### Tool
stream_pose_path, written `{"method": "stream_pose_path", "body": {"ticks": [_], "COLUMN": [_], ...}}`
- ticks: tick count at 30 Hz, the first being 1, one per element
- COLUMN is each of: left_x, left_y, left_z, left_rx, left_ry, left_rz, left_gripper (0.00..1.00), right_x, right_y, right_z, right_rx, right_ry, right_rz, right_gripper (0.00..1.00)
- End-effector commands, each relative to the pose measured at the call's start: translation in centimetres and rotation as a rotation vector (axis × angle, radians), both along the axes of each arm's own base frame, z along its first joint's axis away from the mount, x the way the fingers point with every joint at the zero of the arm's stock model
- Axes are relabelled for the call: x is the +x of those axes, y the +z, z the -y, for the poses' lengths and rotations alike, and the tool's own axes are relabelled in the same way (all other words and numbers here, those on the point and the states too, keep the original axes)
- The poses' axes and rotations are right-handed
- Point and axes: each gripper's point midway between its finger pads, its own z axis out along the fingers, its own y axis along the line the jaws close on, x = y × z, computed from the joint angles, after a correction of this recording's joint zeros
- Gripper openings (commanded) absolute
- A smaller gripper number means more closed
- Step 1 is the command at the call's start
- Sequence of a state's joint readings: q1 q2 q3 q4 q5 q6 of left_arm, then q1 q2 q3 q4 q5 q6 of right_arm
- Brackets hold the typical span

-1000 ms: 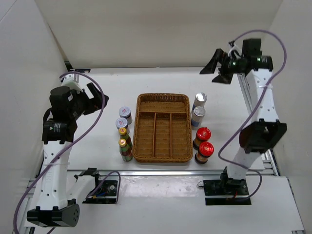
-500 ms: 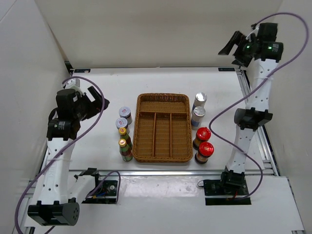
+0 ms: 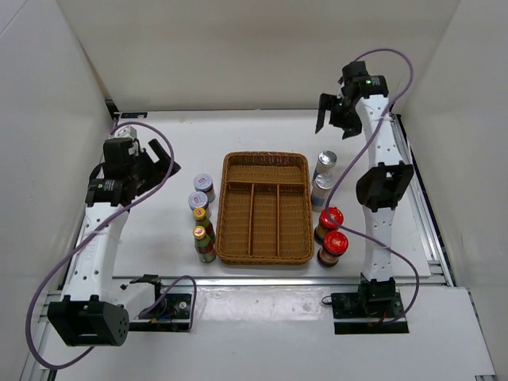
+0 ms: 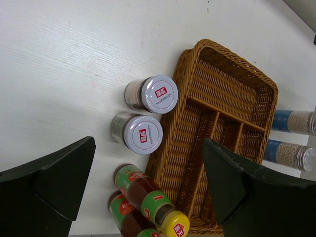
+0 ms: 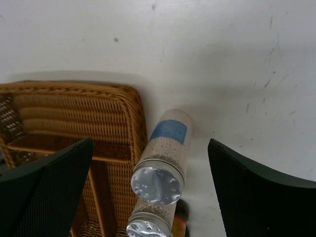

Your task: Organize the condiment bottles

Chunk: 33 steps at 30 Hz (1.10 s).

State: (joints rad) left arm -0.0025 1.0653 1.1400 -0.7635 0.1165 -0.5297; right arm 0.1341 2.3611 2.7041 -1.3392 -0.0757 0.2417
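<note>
Eight condiment bottles stand on the table around a brown wicker tray (image 3: pixel 264 163). Left of it stand two grey-lidded jars (image 3: pixel 204 185) (image 4: pixel 156 94) and two slim green yellow-capped bottles (image 3: pixel 204 238) (image 4: pixel 150 197). Right of it stand two silver-capped cylinders (image 3: pixel 324 163) (image 5: pixel 160 165) and two dark red-capped bottles (image 3: pixel 332 232). My left gripper (image 3: pixel 164 164) (image 4: pixel 148 190) hangs open and empty above the table, left of the jars. My right gripper (image 3: pixel 332 119) (image 5: pixel 150 190) hangs open and empty high above the silver-capped cylinders.
The tray (image 4: pixel 227 106) (image 5: pixel 64 106) has one wide compartment at the far end and three long ones, all empty. White walls close the table on the left, back and right. A metal rail (image 3: pixel 413 190) runs along the right edge.
My right arm has swung down and left from high by the back right wall to above the silver-capped cylinders. My left gripper has shifted slightly downward in view. The bottles have not moved.
</note>
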Motion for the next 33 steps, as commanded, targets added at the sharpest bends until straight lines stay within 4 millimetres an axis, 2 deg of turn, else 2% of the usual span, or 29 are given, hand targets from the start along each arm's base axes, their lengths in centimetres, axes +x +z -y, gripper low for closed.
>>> {"method": "stream_pose_path", "body": {"ticks": [1,3,5,8,10,11,13,15,19,25,27,30,33], "left_x": [0.5,0.5,0.9,1.1,1.3,1.4,1.5,1.5,1.3,1.3,1.3,1.3,1.1], "left_y": [0.8,0.8,0.0,0.1,-0.3,0.1,-0.2,-0.2,-1.0,-1.0,-1.0,-1.0,-1.3], "left_z": [-0.2,-0.2,-0.2,-0.2,-0.2,-0.4,-0.4,-0.4,-0.2,-0.2,-0.2,-0.2,-0.2], "left_rx": [-0.003,-0.003,-0.003,-0.003,-0.003,0.002,0.003,0.003,-0.003,-0.003,-0.003,-0.003,-0.003], "left_ry": [0.02,0.02,0.02,0.02,0.02,0.028,0.028,0.028,0.02,0.02,0.02,0.02,0.02], "left_rz": [0.014,0.014,-0.014,-0.014,-0.024,-0.015,-0.024,-0.024,-0.044,-0.044,-0.044,-0.044,-0.054], "left_gripper": [1.0,1.0,1.0,1.0,1.0,1.0,1.0,1.0,1.0,1.0,1.0,1.0,1.0], "right_x": [-8.1,-8.6,-8.6,-9.2,-9.5,-10.6,-10.9,-11.8,-13.0,-12.6,-12.0,-11.3,-10.3], "right_y": [-2.1,-3.4,-4.2,-5.2,-4.9,-6.1,-6.2,-7.9,-9.0,-9.3,-8.7,-8.8,-8.5], "right_z": [0.7,0.6,0.6,-0.2,-0.4,-0.6,-0.9,-0.7,-0.3,0.0,0.0,0.1,0.1], "right_rx": [-0.126,-0.149,-0.153,-0.135,-0.119,-0.13,-0.126,-0.133,-0.149,-0.163,-0.169,-0.178,-0.183], "right_ry": [0.022,0.031,0.032,0.051,0.046,0.055,0.055,0.056,0.045,0.039,0.035,0.031,0.027], "right_rz": [-0.314,-0.362,-0.382,-0.42,-0.415,-0.465,-0.444,-0.481,-0.521,-0.491,-0.46,-0.447,-0.417], "right_gripper": [1.0,1.0,1.0,0.93,0.93,0.93,0.93,0.93,0.93,0.89,0.87,0.78,0.77]}}
